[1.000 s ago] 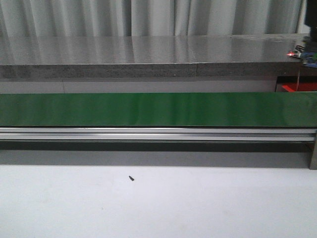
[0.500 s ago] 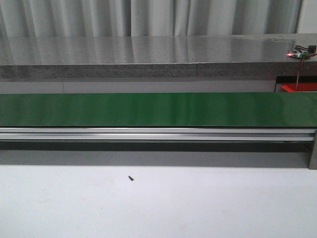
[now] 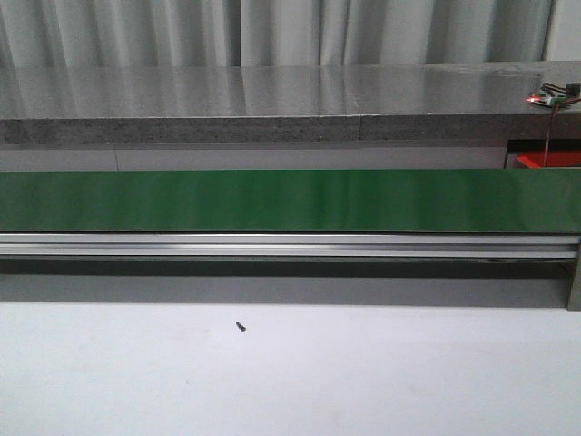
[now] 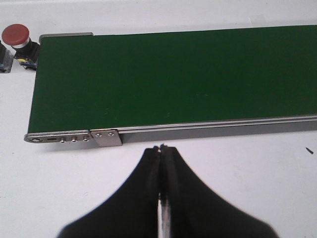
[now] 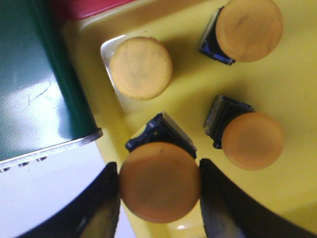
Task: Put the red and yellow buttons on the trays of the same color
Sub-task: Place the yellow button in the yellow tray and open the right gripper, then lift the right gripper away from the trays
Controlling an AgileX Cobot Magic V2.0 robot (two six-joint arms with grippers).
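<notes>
Yellow button (image 5: 159, 182) sits between the fingers of our right claw (image 5: 159, 198), cap toward the wrist camera and its dark blue base pointing away, down toward the yellow tray (image 5: 292, 89) beneath it. So its long axis runs roughly along our line of sight, slightly tipped, since a corner of the base shows beyond the cap. The fingers (image 5: 106, 198) flank the cap on either side, touching or very nearly so. We judge the claw is pinching the cap, though we cannot tell for sure whether the grip has begun to ease. Holding it by the cap makes sense: the round top gives two opposing faces, and the base goes down first onto the tray.

Just beyond the claw, three more yellow buttons (image 5: 249, 29) already rest on the same tray. Two lie tilted with their bases showing, and one shows only its cap. They are apart from the held one, so room remains to set it down. To one side runs the end of the green belt (image 5: 34, 84), and a strip of red tray (image 5: 86, 7) shows past it.

Our left claw (image 4: 162, 148) is pressed together and holds nothing, hovering over the white table (image 4: 237, 168) just short of the belt. Far off, past the belt's end, a red button (image 4: 16, 35) waits upright.
</notes>
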